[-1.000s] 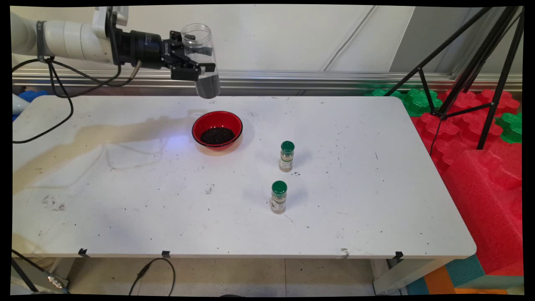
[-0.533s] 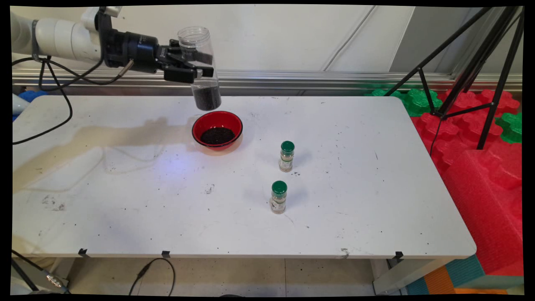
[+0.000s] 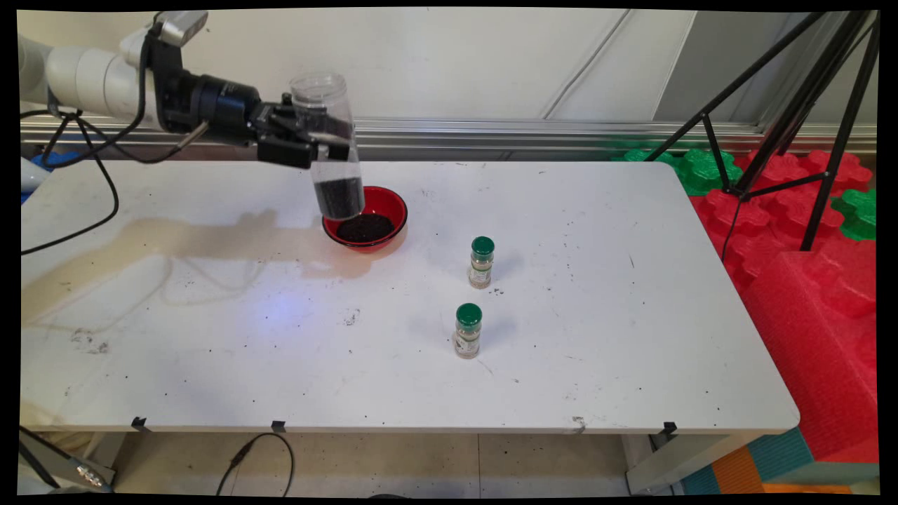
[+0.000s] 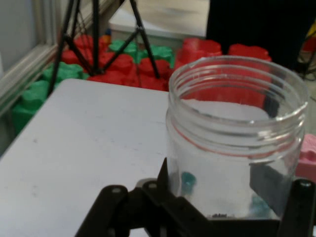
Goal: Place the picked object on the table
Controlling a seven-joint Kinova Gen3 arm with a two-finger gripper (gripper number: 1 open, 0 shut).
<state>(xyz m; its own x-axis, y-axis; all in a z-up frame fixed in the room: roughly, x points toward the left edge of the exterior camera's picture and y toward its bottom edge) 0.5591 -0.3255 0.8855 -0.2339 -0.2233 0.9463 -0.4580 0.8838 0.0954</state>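
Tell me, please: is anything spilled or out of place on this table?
Yes: small dark grains lie scattered on the white table, some beside the farther green-capped bottle. The gripper holds the open clear jar slightly tilted above the red bowl.

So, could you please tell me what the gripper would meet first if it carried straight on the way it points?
Beyond the clear jar clamped in the gripper, the line runs rightward above the table and looks free; depth is uncertain.
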